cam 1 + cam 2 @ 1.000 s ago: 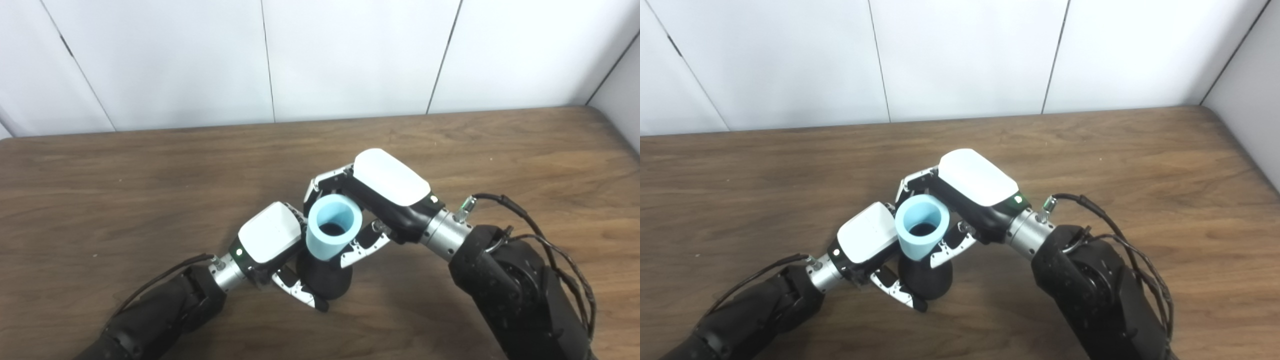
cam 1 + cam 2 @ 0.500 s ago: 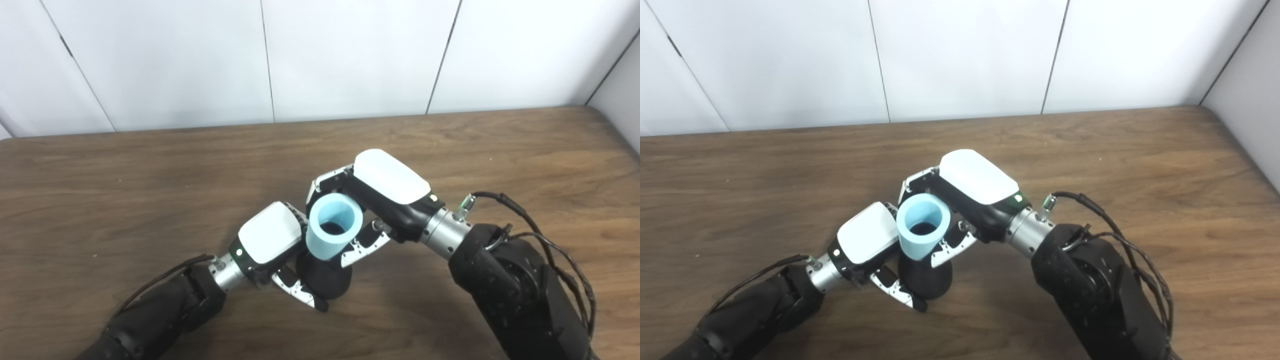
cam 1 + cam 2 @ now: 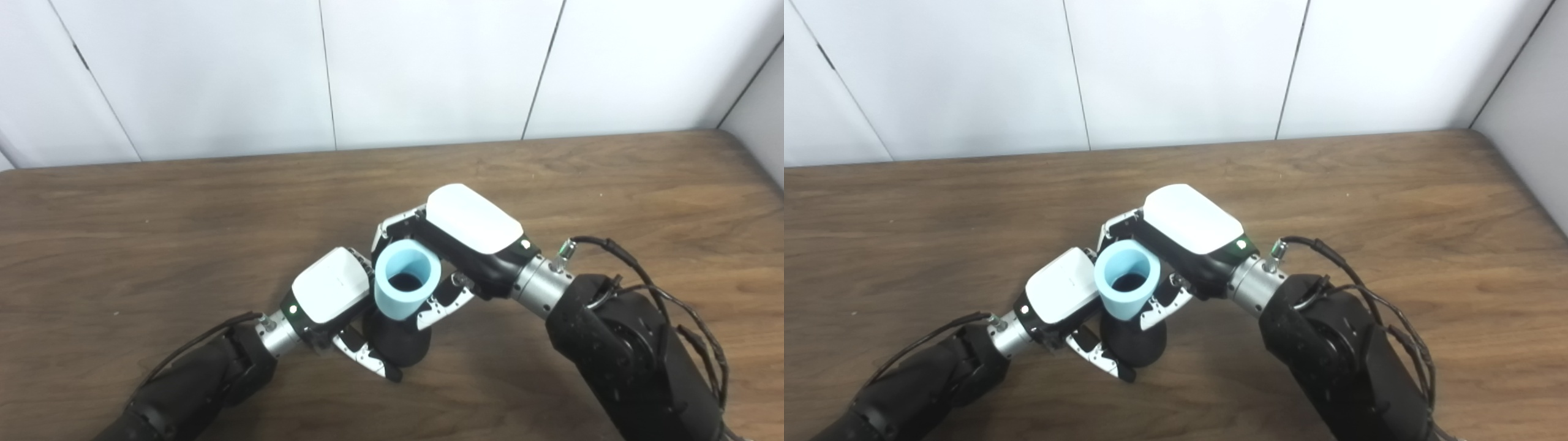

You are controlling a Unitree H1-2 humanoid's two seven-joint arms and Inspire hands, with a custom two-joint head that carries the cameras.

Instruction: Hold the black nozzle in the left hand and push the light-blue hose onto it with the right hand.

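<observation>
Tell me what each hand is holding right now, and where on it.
The left hand grips the black nozzle at its wide base. The right hand grips the light-blue hose around its side wall, open end up.

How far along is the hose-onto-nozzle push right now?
Done: the left hand grips the black nozzle and the right hand grips the light-blue hose. In hand: the hose sits over the nozzle's top, dark showing inside its open end. Left: pushing it further down; how deep it is seated cannot be seen.

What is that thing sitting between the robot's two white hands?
A light-blue hose, open end up, stands between the left hand and right hand, atop the black nozzle. Both eye views show it.
</observation>
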